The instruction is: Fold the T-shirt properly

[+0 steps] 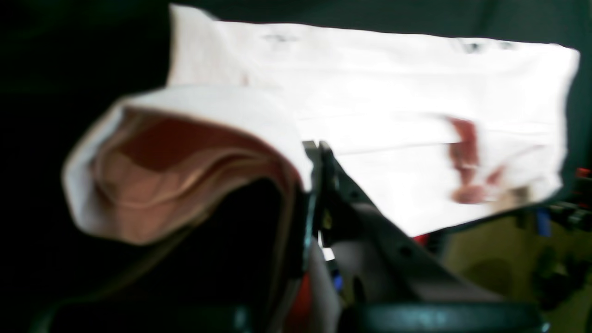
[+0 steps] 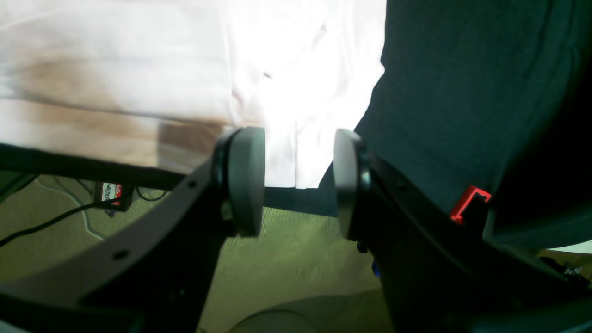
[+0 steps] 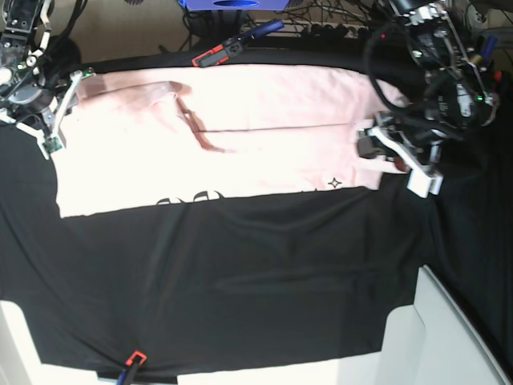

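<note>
The pale pink T-shirt [image 3: 264, 120] lies spread across the far part of the black table cloth [image 3: 240, 273]. Black print [image 3: 188, 196] peeks out along its near edge. My left gripper [image 3: 367, 146] is at the shirt's right end. In the left wrist view the gripper [image 1: 317, 155] is shut on a lifted fold of the shirt [image 1: 208, 106], which drapes over it. My right gripper [image 3: 60, 112] is at the shirt's left edge. In the right wrist view it [image 2: 296, 182] is open, with the shirt's edge [image 2: 300, 92] just beyond the pads and nothing held.
A red and black clamp [image 3: 215, 54] holds the cloth at the far edge and another [image 3: 132, 358] at the near edge. Cables lie behind the table. A white surface [image 3: 449, 337] is at the near right. The right wrist view shows the floor [image 2: 286, 240] below the table edge.
</note>
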Controlling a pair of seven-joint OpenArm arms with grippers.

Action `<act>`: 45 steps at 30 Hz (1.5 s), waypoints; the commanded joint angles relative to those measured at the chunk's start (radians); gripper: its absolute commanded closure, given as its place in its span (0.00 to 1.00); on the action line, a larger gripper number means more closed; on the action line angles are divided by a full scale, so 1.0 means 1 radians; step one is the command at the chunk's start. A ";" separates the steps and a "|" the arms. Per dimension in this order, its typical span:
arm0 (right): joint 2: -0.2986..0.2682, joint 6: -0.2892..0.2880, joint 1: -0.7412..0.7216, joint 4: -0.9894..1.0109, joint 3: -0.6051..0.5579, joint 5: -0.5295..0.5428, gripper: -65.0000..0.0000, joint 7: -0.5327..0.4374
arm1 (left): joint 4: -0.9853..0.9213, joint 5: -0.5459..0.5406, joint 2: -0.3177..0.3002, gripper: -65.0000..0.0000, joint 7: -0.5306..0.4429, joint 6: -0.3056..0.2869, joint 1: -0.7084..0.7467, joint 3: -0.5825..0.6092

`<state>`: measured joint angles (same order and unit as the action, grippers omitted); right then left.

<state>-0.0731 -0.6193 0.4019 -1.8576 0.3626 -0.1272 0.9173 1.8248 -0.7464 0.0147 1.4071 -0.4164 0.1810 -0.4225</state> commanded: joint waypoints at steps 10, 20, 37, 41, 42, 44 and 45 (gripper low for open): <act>0.003 0.003 -0.002 -0.015 0.002 0.004 0.65 -0.008 | 0.005 -0.022 0.115 1.00 -0.011 0.001 -0.031 0.072; 0.003 0.003 -0.002 -0.015 0.002 0.004 0.65 -0.008 | -0.069 -0.028 0.142 1.00 -0.122 0.126 -0.042 0.245; -0.001 0.003 -0.007 -0.015 0.002 0.004 0.65 -0.010 | -0.227 -0.028 0.133 1.00 -0.122 0.124 -0.171 0.459; -0.004 0.003 -0.008 -0.015 0.002 0.004 0.65 -0.010 | -0.227 -0.029 0.133 0.89 -0.117 0.124 -0.196 0.495; -0.004 0.003 -0.008 -0.015 0.002 0.004 0.65 -0.010 | -0.227 -0.029 0.132 0.80 -0.117 0.124 -0.196 0.505; -0.004 0.003 -0.008 -0.015 0.002 0.004 0.65 -0.010 | -0.225 -0.029 0.132 0.66 -0.116 0.124 -0.197 0.518; -0.004 0.003 -0.010 -0.015 0.002 0.004 0.65 -0.010 | -0.225 -0.029 0.132 0.61 -0.116 0.124 -0.197 0.518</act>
<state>-0.0685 -0.6201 0.3985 -1.8576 0.3614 -0.1272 0.9169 1.5829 -0.7574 0.1413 1.2980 -0.2878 -0.0029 0.0937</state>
